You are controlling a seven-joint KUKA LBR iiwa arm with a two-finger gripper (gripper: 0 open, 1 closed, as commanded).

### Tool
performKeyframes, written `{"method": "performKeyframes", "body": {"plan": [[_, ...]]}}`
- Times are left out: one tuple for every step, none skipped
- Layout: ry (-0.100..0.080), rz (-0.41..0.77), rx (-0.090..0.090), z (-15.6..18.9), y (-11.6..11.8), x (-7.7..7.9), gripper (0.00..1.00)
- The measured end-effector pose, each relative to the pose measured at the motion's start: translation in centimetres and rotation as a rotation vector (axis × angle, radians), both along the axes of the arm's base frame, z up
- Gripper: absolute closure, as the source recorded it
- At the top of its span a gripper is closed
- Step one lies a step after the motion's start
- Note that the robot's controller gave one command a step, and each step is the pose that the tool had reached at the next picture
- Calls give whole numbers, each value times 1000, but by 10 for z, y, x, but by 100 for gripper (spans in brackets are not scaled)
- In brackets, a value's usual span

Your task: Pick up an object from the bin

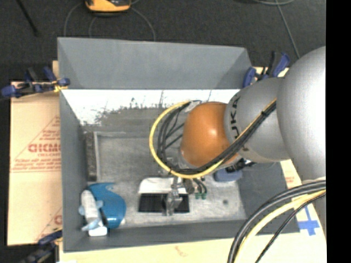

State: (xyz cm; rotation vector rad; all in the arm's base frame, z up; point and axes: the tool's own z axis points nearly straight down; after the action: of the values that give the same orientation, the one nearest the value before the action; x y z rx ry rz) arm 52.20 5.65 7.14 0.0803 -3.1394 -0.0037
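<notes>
**Item nearest the gripper:** flat black-and-white rectangular thing (151,201), black below and white along its upper edge. It lies on the floor of the bin (115,147), front centre.

**Gripper** (173,204): low over the right part of that thing, at or just above its surface. Whether it is released or clenched cannot be told, and no grasp is visible.

**Step, as judged:** placing for the grasp; nothing lifted yet.

**Next move calls for:** catching an edge, since the thing lies flat and low, then a straight lift.

**Nearby:**
- small green thing (201,194), just right of the gripper
- blue thing (226,175), partly under the arm

**Further off:** blue-and-white object (107,207), front-left corner, well apart.

**Robot part:** orange cover (204,133), ringed by cables.
</notes>
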Motion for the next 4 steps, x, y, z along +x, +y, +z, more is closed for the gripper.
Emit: {"method": "performKeyframes", "body": {"plan": [[-1, -1, 0, 0, 0, 0, 100], [2, -1, -1, 7, 0, -2, 100], [3, -3, -2, 28, -1, -2, 100], [-5, -4, -1, 40, -1, 1, 100]]}}
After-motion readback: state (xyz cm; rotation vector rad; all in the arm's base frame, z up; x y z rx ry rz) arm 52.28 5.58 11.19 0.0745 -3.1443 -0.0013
